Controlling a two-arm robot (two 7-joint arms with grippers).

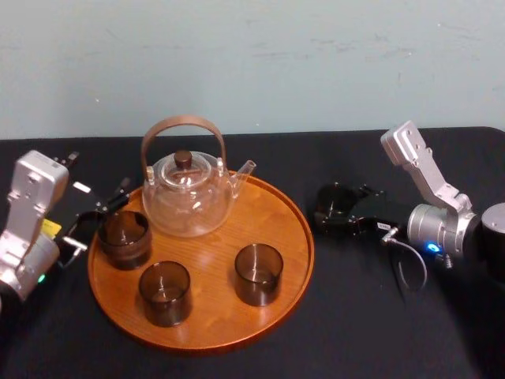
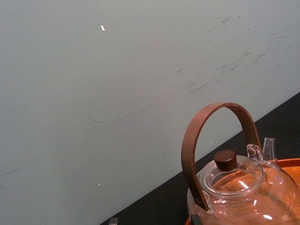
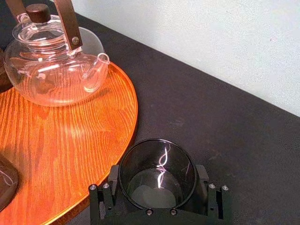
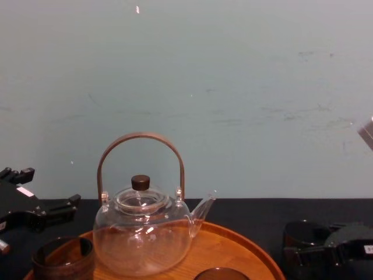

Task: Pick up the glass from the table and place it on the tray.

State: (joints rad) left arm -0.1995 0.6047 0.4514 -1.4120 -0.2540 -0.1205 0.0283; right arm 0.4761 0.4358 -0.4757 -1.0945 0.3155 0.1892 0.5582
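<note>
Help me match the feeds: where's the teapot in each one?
Head: teapot at the back left of the tray.
Left wrist: teapot close up, on the tray.
Right wrist: teapot on the tray, beyond the glass.
Chest: teapot low, left of centre.
Shared landmark: the orange tray under it.

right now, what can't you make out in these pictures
- left wrist view: teapot, lower body cut off by the bottom edge.
- head view: glass in the right claw, its outline lost against black claw and cloth.
- chest view: front glass on the tray, cut off by the bottom edge.
</note>
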